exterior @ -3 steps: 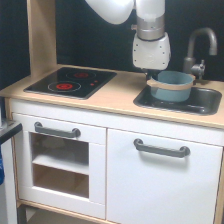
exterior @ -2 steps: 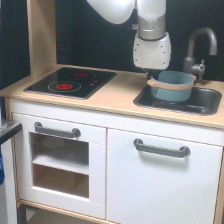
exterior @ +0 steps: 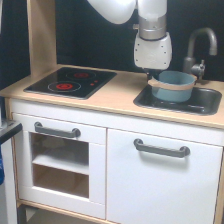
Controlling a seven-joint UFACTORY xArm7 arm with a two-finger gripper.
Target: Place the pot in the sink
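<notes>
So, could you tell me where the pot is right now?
On the exterior view's right, the pot is over the sink, beside the faucet.

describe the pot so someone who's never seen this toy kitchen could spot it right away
Find the light wooden countertop of the white toy kitchen and follow it to the dark grey sink at the exterior view's right, by the curved grey faucet. The pot sits over that basin: small, round, blue-teal with a tan band, the only coloured vessel there.

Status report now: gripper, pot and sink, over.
Gripper at the pot's rim, fingers hidden, grip unclear. Pot upright over sink. Faucet behind, apart from the pot.
</notes>
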